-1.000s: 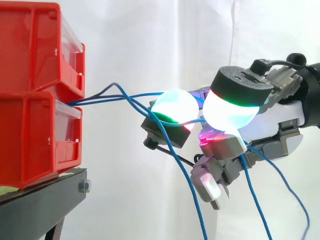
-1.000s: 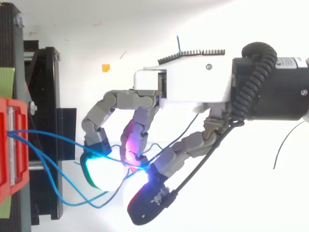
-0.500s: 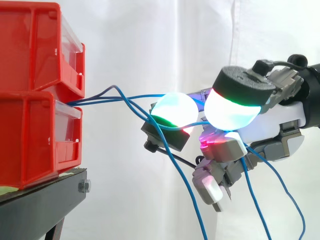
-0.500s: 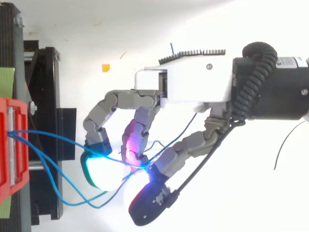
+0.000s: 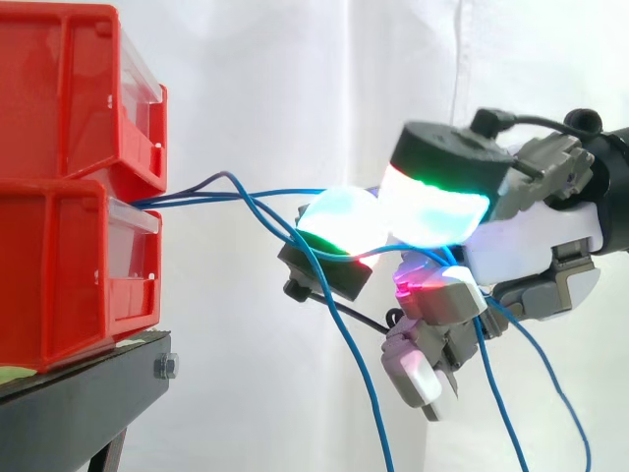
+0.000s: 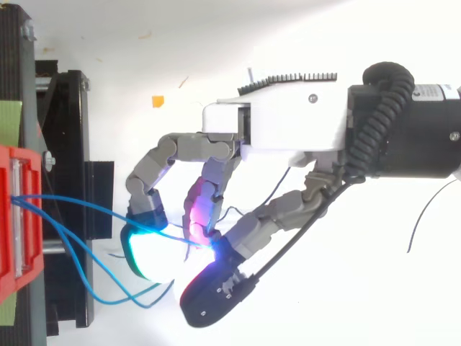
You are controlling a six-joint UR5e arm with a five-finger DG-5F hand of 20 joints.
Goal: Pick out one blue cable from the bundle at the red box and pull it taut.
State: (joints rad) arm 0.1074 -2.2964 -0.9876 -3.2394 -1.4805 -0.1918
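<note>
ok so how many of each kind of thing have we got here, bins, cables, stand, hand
red bins: 2, stacked
blue cables: 3, as far as the tangle lets me tell
black stand: 1
hand: 1
total: 7

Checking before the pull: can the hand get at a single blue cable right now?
Probably yes: one cable runs between its curled pads with nothing in the way. Other strands loop through the hand too and might snag.
</note>
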